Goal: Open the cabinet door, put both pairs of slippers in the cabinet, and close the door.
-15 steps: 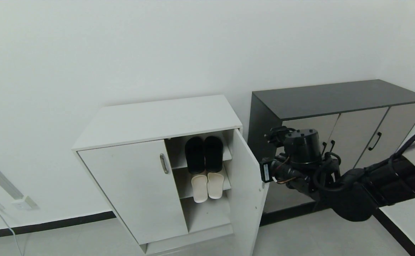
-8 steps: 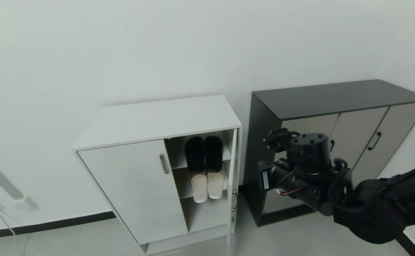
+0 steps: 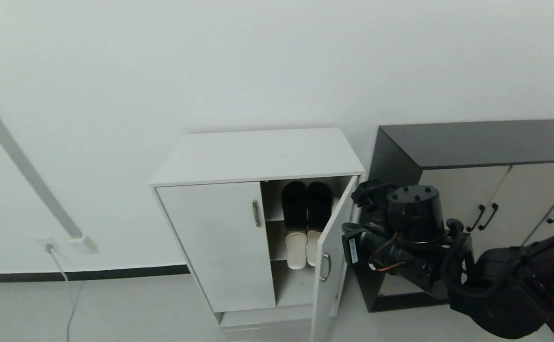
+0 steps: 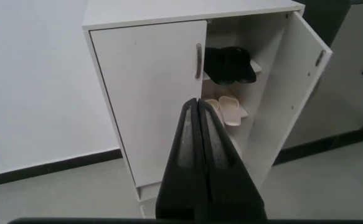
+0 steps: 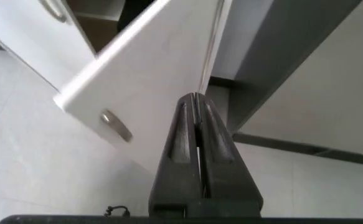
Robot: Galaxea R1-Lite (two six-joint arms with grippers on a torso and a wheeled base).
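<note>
So I'm holding my right arm (image 3: pixel 448 259) out low in front of the dark cabinet (image 3: pixel 476 142), elbow bent, with the wrist pointing in toward the white cabinet (image 3: pixel 258 156). My right tool (image 5: pixel 197 98) is sitting with its two fingers pressed flat together, gripping nothing. It's aiming at the outer face of the right door (image 3: pixel 334 237), on the hinge side of the door handle (image 3: pixel 325 267). Honestly, I can't tell if the tip is touching the panel or just hovering right beside it. The door itself is hanging about half open, angling out from the front.

My left tool (image 4: pixel 197 106) is hanging well apart from the cabinet and facing the left door (image 4: pixel 150 93), which is shut. Its fingers are squeezed together too, carrying nothing.

Both pairs are sitting inside: the black slippers (image 3: pixel 307 205) on the top shelf and the white slippers (image 3: pixel 300 244) on the shelf right below.

From the head view, the door's edge is covering part of the right-hand white slipper. It's also hiding a strip of the bottom compartment. The picture's lower edge is cutting off the foot of the door.
</note>
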